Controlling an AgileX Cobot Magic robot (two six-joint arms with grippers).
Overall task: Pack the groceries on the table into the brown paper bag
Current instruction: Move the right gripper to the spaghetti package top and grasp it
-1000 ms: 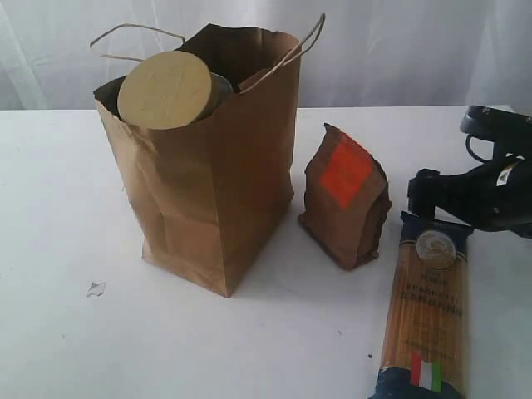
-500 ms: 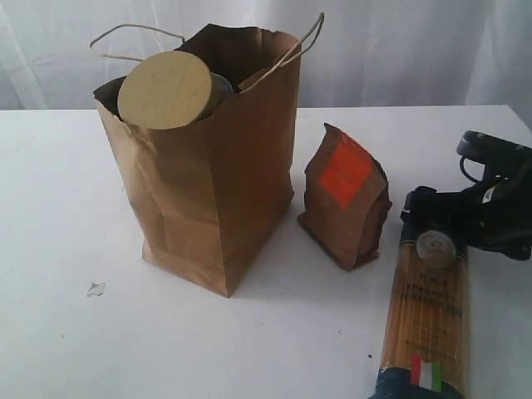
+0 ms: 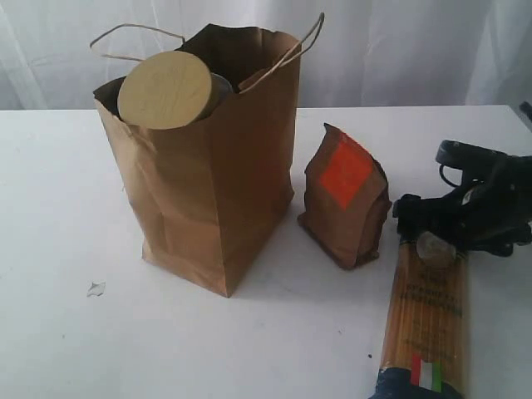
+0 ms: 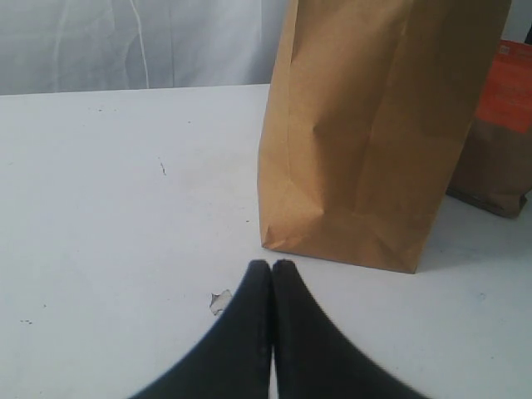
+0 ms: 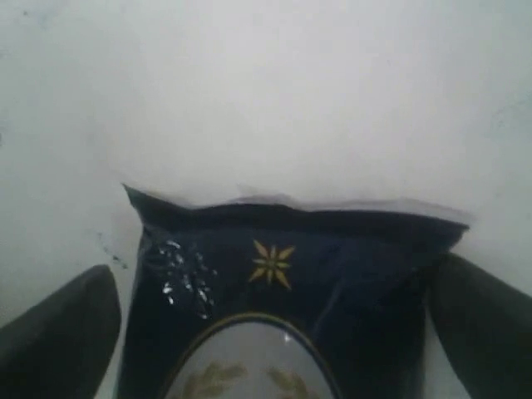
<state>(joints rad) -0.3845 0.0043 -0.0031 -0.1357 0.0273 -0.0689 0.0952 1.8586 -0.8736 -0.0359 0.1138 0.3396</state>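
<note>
Your right jaws gape astride the spaghetti pack (image 3: 428, 307) on the counter (image 3: 50, 183), left jaws pressed together — tan-lidded jar (image 3: 165, 90) already in the brown paper bag (image 3: 216, 191), orange-labelled brown pouch (image 3: 345, 199) and that pack still out.

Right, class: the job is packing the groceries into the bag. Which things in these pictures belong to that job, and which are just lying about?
Belong to the job:
bag
jar, sticking out of the bag's top
pouch, standing beside the bag
spaghetti pack, lying flat

Just lying about:
small scrap on the table
curtain behind
</note>
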